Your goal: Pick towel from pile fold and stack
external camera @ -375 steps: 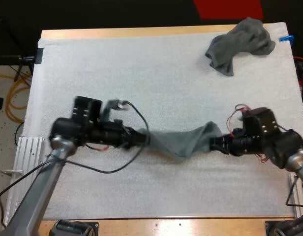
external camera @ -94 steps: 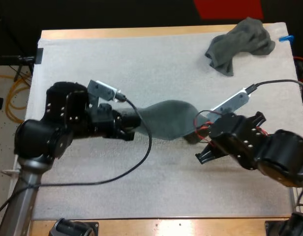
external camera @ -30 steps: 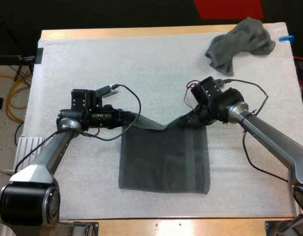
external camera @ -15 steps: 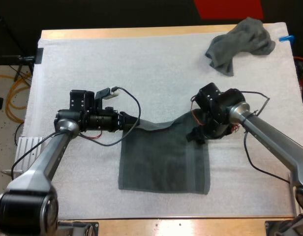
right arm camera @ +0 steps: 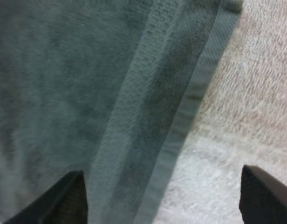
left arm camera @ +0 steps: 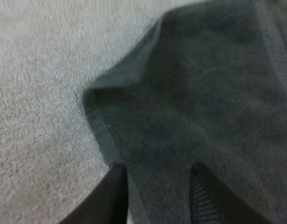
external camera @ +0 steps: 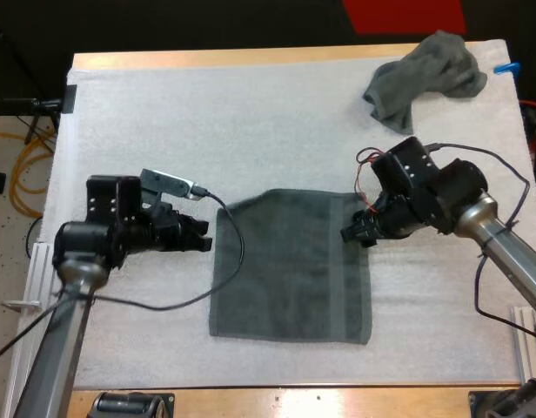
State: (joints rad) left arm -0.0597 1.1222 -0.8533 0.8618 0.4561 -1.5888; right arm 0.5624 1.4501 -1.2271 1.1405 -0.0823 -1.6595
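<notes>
The setting reads as a robotics lab bench, not a home. A left arm (external camera: 63, 348) and a right arm (external camera: 512, 261), both of jointed metal, reach over a wooden table (external camera: 251, 57). Its top is covered by a white mat (external camera: 164, 122), which makes a prepared test surface. Off the table, well out to the side of the left gripper (external camera: 203, 242) and farther forward than it, orange cable (external camera: 29, 165) lies in loose loops on a speckled hard floor (external camera: 7, 252). Behind that gripper, at the table's edge, sits a pale ribbed metal plate (external camera: 43, 270).
</notes>
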